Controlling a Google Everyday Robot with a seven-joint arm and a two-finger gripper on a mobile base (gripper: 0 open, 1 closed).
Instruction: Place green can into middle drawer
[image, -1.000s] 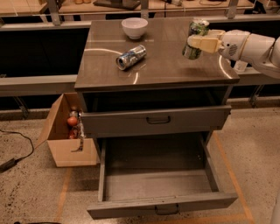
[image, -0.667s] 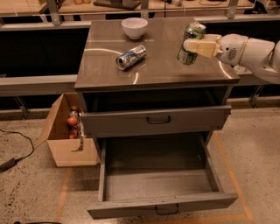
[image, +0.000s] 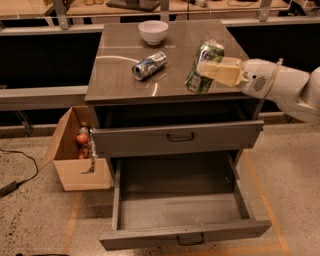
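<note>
Gripper (image: 209, 69) pinches the mottled green can (image: 196, 82), tilted, apparently clear of the smooth cabinet top (image: 125, 70); the shallow wooden middle drawer (image: 180, 212) stands open.

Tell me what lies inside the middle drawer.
Nothing shows on the middle drawer floor; the top drawer covers its back. The gripper holds the green can above the cabinet.

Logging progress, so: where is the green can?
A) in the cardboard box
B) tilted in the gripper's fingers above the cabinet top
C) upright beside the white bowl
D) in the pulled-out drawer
B: the gripper is closed on the green can, which leans over the right side of the cabinet top.
</note>
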